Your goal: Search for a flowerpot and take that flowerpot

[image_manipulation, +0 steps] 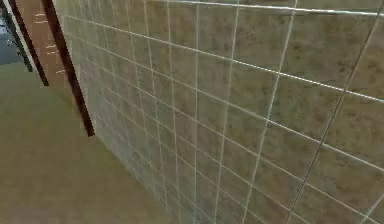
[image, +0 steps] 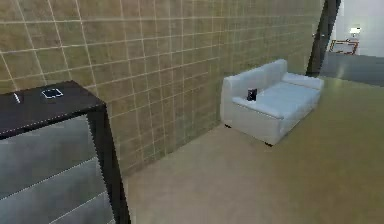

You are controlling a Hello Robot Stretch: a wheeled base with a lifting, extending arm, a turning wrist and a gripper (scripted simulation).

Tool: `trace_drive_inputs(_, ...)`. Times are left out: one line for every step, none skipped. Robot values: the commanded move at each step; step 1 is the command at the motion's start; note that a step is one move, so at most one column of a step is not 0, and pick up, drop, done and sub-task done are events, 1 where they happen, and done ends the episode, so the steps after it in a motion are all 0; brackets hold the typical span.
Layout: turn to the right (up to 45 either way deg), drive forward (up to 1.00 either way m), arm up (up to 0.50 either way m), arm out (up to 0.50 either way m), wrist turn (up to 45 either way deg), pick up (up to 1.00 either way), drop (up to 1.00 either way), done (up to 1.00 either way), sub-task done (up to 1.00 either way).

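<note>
fwd view: floor (image: pixel 300 175) free R, sofa (image: pixel 270 100) mid, shelf (image: pixel 55 150) L | arm-side: wall (image_manipulation: pixel 250 120)

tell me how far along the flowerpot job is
Nothing looks done: the search is in hand. Ahead stand a white sofa with a small dark item, a dark cabinet and a tiled wall, none a flowerpot. Left: find it, perhaps through the doorway, then take it.

Shelf unit (image: pixel 40 114) cut off left, unidentifiable blob (image: pixel 251 95) on sofa (image: pixel 287 102)
</note>
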Motion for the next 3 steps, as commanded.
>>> trace_drive_inputs(-42.0,0.00,0.00,0.00,0.0,0.00,0.00,0.00,0.00)
trace_drive_inputs(0.0,0.45,0.00,0.00,0.0,0.00,0.00,0.00,0.00)
trace_drive_inputs(-45.0,0.00,0.00,0.00,0.0,0.00,0.00,0.00,0.00)
